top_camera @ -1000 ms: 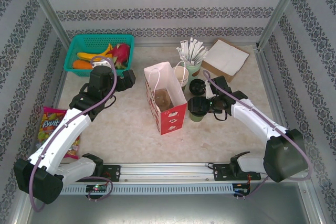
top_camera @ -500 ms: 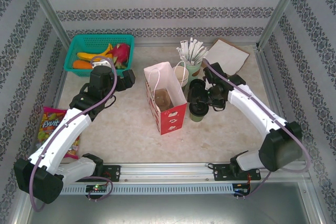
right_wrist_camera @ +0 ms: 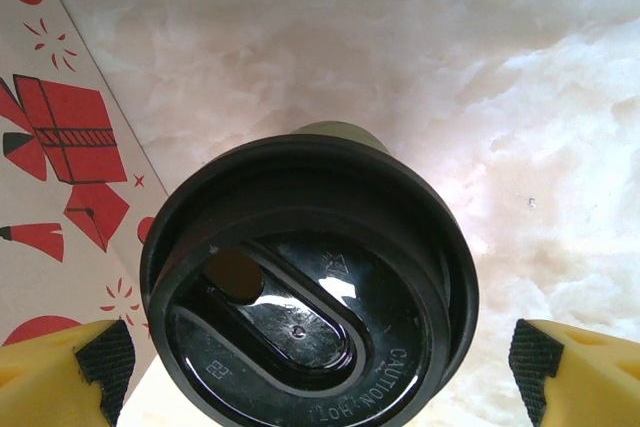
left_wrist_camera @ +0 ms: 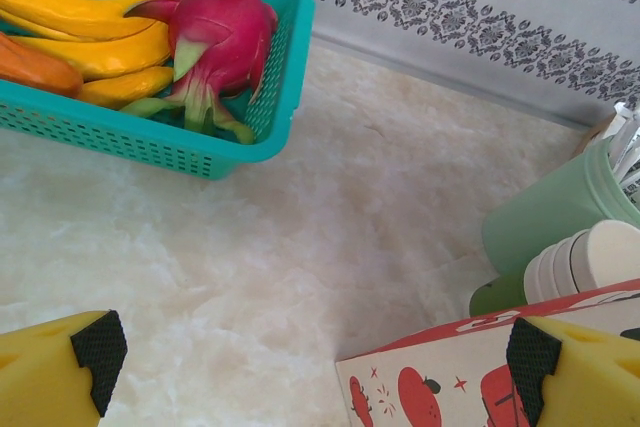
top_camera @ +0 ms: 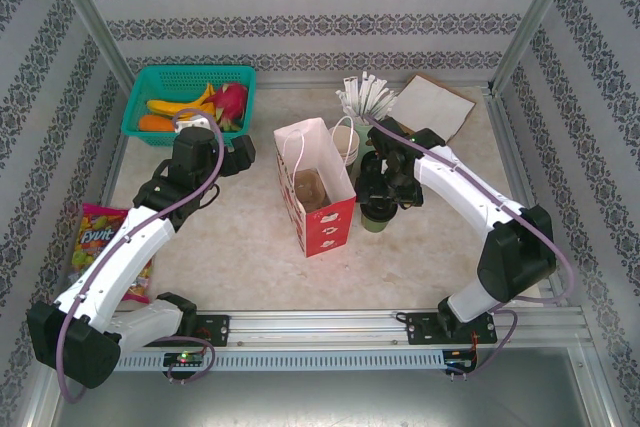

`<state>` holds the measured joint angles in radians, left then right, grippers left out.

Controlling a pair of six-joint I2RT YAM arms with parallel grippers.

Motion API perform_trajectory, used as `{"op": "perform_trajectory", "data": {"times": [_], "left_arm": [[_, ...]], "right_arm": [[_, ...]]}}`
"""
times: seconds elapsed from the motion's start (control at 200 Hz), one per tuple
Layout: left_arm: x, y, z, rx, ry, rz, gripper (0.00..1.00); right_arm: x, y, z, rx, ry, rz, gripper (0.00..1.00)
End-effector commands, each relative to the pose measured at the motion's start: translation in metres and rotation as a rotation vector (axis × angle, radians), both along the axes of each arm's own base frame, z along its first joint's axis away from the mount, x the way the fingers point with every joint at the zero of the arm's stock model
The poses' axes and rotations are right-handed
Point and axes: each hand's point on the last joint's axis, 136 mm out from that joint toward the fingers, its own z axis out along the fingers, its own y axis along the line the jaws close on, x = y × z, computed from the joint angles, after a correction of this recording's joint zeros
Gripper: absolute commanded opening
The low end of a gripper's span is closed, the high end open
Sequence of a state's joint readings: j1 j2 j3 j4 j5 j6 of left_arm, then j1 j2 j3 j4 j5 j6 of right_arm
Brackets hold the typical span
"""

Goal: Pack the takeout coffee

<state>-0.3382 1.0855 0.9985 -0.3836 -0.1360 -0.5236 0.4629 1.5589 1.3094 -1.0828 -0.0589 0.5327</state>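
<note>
Two open grippers, both empty. The right gripper (right_wrist_camera: 320,357) hung with its jaws spread wide on either side of the takeout coffee (right_wrist_camera: 310,277), which stood upright on the table (right_wrist_camera: 520,97) just beside the paper bag (right_wrist_camera: 55,127). Risk: the jaw nearest the bag could catch its wall on closing and shove it, or a squeeze on the black lid (right_wrist_camera: 300,332) alone could pop it loose. The left gripper (left_wrist_camera: 310,357) waited, jaws wide, near the teal basket (left_wrist_camera: 250,137). The cup's green body showed under the lid; a round brownish thing (top_camera: 308,189) inside the bag could not be identified.
</note>
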Motion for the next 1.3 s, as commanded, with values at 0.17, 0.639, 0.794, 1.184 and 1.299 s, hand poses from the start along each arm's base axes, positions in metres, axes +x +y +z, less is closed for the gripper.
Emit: {"op": "perform_trajectory", "data": {"times": [0.17, 0.639, 0.794, 1.184, 1.299], "left_arm": [[0.0, 0.008, -0.007, 0.048, 0.018, 0.014, 1.0], [-0.002, 0.01, -0.014, 0.054, 0.043, 0.019, 1.0], [-0.002, 0.01, -0.016, 0.054, 0.048, 0.02, 1.0], [-0.002, 0.01, -0.018, 0.056, 0.055, 0.022, 1.0], [-0.003, 0.011, -0.019, 0.058, 0.059, 0.023, 1.0]], "right_arm": [[-0.006, 0.002, -0.004, -0.007, 0.028, 0.025, 0.98], [-0.008, 0.005, -0.016, -0.001, 0.054, 0.041, 0.98], [-0.008, 0.008, -0.021, 0.01, 0.063, 0.044, 0.98], [-0.007, 0.01, -0.028, 0.016, 0.07, 0.033, 0.98], [-0.005, 0.011, -0.016, 0.03, 0.031, 0.028, 0.98]]}}
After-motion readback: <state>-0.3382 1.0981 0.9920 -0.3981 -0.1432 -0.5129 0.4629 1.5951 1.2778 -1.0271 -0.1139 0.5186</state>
